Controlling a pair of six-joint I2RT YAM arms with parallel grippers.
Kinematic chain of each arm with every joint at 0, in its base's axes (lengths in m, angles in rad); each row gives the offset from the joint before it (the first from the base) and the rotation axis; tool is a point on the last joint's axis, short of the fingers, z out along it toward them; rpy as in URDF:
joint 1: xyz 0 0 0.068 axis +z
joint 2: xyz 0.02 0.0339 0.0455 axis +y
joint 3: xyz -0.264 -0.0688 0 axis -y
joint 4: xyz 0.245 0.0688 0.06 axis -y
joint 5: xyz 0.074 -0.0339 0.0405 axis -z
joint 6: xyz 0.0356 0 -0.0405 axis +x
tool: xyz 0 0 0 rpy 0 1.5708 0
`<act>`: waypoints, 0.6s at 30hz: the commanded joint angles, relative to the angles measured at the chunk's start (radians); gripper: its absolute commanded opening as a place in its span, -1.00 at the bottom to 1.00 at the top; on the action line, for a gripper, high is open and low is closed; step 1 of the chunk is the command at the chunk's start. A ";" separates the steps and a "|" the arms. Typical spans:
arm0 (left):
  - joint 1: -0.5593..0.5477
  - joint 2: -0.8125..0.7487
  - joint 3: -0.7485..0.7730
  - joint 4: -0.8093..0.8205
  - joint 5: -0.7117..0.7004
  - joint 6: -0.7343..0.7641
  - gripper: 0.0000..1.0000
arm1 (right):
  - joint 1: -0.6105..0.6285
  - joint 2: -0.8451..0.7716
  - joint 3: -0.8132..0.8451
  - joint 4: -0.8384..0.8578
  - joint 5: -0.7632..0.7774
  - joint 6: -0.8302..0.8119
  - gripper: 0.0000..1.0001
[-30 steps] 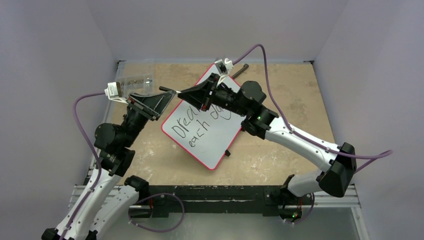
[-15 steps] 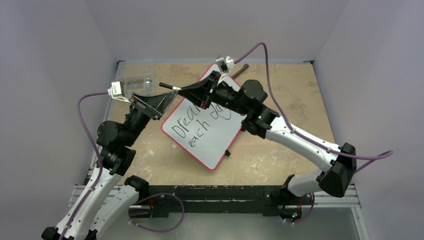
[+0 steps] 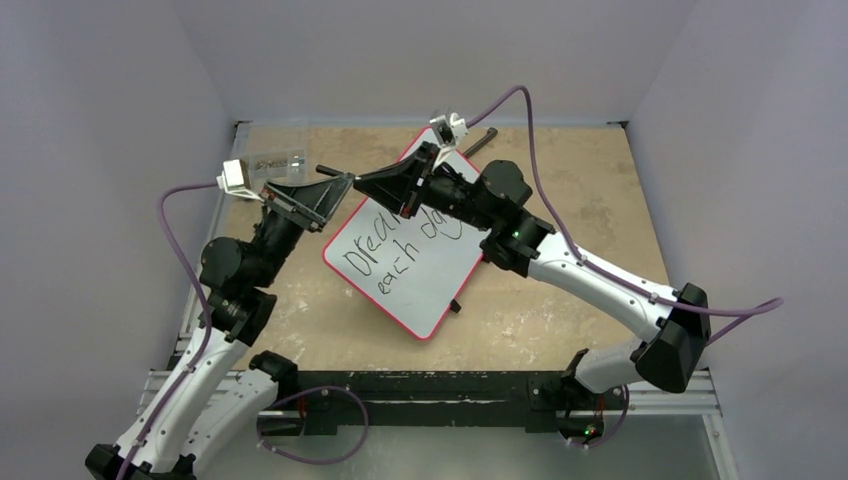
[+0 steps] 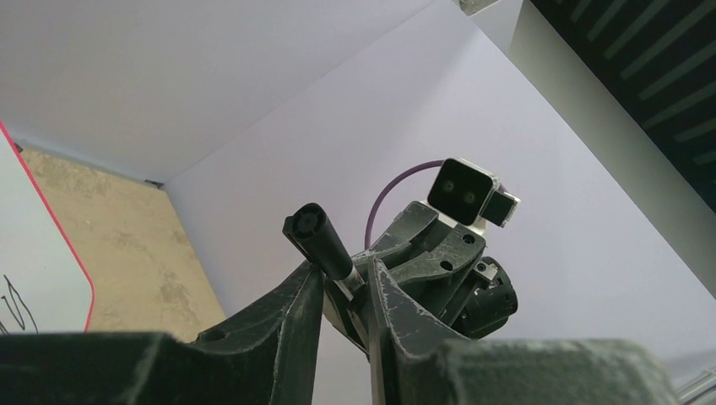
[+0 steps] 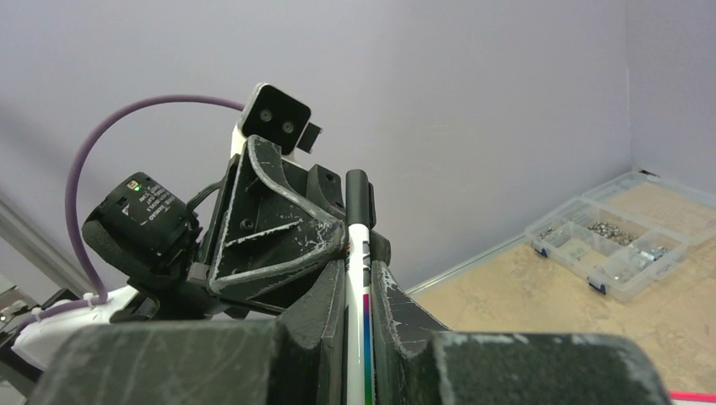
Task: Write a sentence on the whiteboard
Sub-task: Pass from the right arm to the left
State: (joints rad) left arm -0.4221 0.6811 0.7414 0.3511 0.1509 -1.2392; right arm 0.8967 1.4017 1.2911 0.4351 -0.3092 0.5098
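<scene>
The left claw [image 3: 346, 179] and right claw [image 3: 360, 182] meet tip to tip, the right clamped on the marker [image 3: 328, 171], the left still closing on it. The left has lifted slightly; the whiteboard [image 3: 425, 295] lies below them

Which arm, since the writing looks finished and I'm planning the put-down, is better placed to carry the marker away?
Likely the right: the marker runs lengthwise between the fingers of the right gripper, while the left gripper is still closing on it near its black cap end.
</scene>
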 commanded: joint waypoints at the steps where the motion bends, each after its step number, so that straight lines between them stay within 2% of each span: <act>1: -0.007 0.012 -0.002 0.077 -0.029 -0.019 -0.53 | 0.005 0.000 -0.008 0.067 -0.035 0.022 -1.00; 3: -0.007 0.017 -0.001 0.085 -0.027 -0.022 -0.56 | 0.006 0.003 -0.011 0.071 -0.042 0.027 -1.00; 6: -0.007 0.027 -0.002 0.091 -0.019 -0.025 -0.72 | 0.005 0.010 -0.012 0.079 -0.052 0.034 -1.00; 9: -0.007 0.029 -0.006 0.092 -0.013 -0.025 -0.99 | 0.005 0.017 -0.008 0.074 -0.053 0.041 -1.00; 11: -0.006 0.023 -0.009 0.090 -0.018 -0.024 -1.00 | 0.005 0.019 -0.002 0.049 -0.043 0.043 -0.98; 12: -0.007 0.018 -0.010 0.088 -0.023 -0.022 -1.00 | 0.005 0.019 0.005 0.033 -0.039 0.041 -0.87; 17: -0.007 -0.021 0.004 0.015 -0.045 0.010 -1.00 | 0.005 -0.011 0.002 -0.030 -0.001 0.018 0.03; 18: -0.007 -0.029 0.009 -0.007 -0.053 0.020 -1.00 | 0.005 -0.019 0.001 -0.041 0.008 0.011 0.46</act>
State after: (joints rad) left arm -0.4263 0.6861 0.7376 0.3775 0.1276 -1.2713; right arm 0.8970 1.4147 1.2842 0.4374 -0.3283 0.5415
